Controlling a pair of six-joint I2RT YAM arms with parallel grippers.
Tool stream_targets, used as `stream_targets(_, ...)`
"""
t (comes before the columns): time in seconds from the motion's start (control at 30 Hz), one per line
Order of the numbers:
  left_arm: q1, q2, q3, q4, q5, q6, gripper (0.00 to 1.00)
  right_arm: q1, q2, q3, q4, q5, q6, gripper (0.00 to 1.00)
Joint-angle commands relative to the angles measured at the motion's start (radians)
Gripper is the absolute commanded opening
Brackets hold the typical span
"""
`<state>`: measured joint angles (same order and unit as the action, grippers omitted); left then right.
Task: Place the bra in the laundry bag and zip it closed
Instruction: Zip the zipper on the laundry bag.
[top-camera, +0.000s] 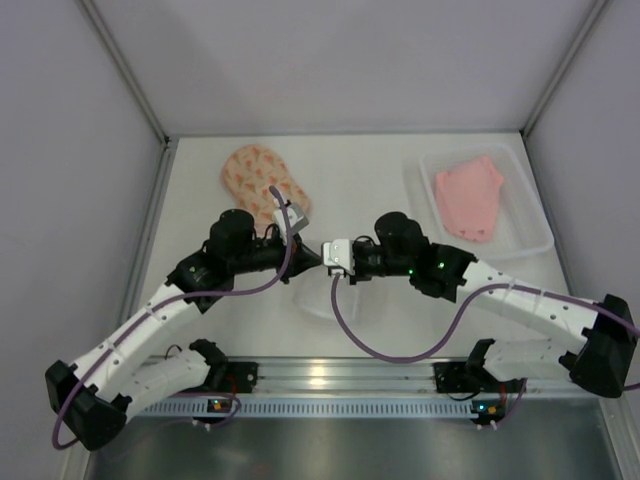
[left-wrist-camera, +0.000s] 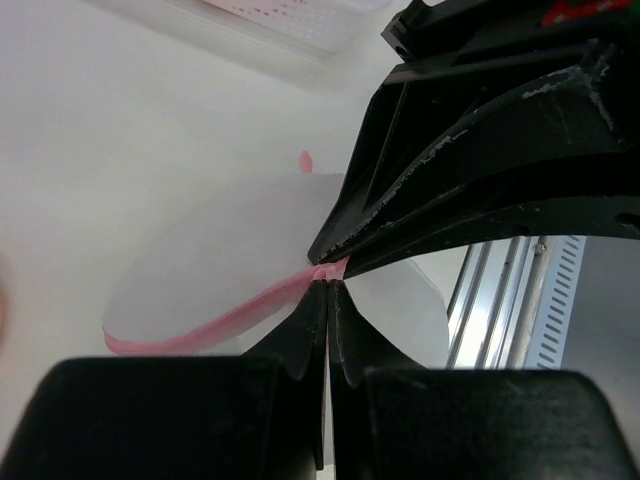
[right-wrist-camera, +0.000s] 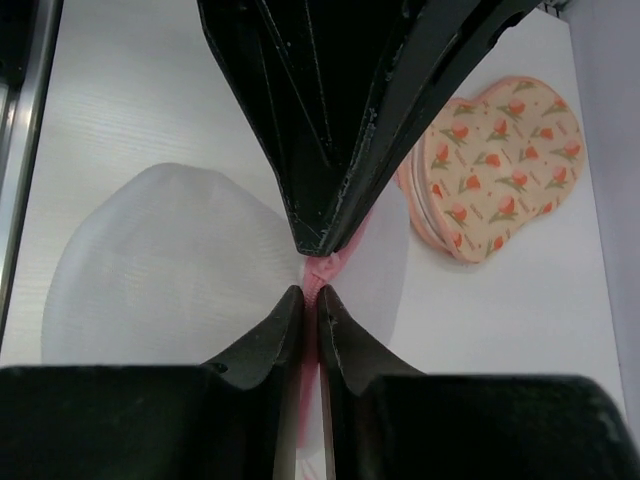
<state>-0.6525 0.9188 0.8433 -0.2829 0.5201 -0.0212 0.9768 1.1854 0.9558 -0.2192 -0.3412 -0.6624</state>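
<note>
Both grippers met tip to tip over the middle of the table. The left gripper (left-wrist-camera: 328, 296) was clamped tight on the pink rim (left-wrist-camera: 200, 325) of a white mesh pouch (right-wrist-camera: 150, 260). The right gripper (right-wrist-camera: 305, 297) faced it from the other side, its fingers nearly together with the same rim between them, so it seemed to pinch that rim too. The pouch hung below both of them, its round panels spread to either side of the pinch.

Since the pouch was the task's laundry bag, the step in hand looked like opening it. Putting it down afterwards would mean lowering it flat before letting go and keeping it short of the bra. One gripper should release first, so the mesh does not snag on both. The tips were almost touching, so each arm should back straight off.

Beyond the left gripper and a little to its left lay the bra, near but not touching. Its printed side was up and it looked folded. Well beyond the right gripper, off to its right, a pink cloth lay crumpled inside a clear tray (top-camera: 412, 180), well apart from the bag and from both grippers.
</note>
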Motion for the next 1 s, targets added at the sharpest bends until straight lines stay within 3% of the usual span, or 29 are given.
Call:
stream_targets(0.0, 0.001, -0.028, 0.022, 0.034, 0.035, -0.019, 0.00, 0.005, 0.016, 0.040, 0.024, 0.001, -0.031, 0.07)
stream_targets(0.03, 0.001, -0.029, 0.020, 0.033, 0.031, -0.019, 0.00, 0.003, 0.016, 0.046, 0.014, 0.004, -0.034, 0.01)
stream_targets(0.07, 0.001, -0.029, 0.019, 0.025, 0.020, -0.022, 0.00, 0.006, 0.014, 0.055, 0.004, 0.008, -0.034, 0.00)
stream_targets(0.27, 0.034, -0.024, -0.015, 0.001, -0.043, -0.008, 0.00, -0.001, -0.096, 0.017, -0.022, 0.028, -0.039, 0.00)
stream_targets(0.67, 0.238, 0.066, -0.059, 0.005, 0.012, 0.061, 0.00, -0.006, -0.354, -0.147, -0.043, 0.051, -0.057, 0.00)
stream_targets(0.7, 0.241, 0.071, -0.043, 0.007, 0.029, 0.061, 0.00, -0.004, -0.351, -0.155, -0.046, 0.062, -0.059, 0.16)
stream_targets(0.77, 0.241, 0.063, -0.024, 0.008, 0.084, 0.052, 0.00, -0.006, -0.334, -0.152, -0.066, 0.080, -0.062, 0.35)
stream_targets(0.8, 0.241, 0.060, -0.006, 0.008, 0.093, 0.041, 0.00, -0.007, -0.328, -0.146, -0.066, 0.082, -0.059, 0.54)
stream_targets(0.87, 0.240, 0.051, 0.008, 0.007, 0.124, 0.024, 0.00, -0.007, -0.311, -0.128, -0.060, 0.079, -0.048, 0.61)
stream_targets(0.97, 0.240, 0.034, 0.022, 0.007, 0.142, -0.011, 0.00, -0.007, -0.253, -0.071, -0.048, 0.056, 0.004, 0.61)
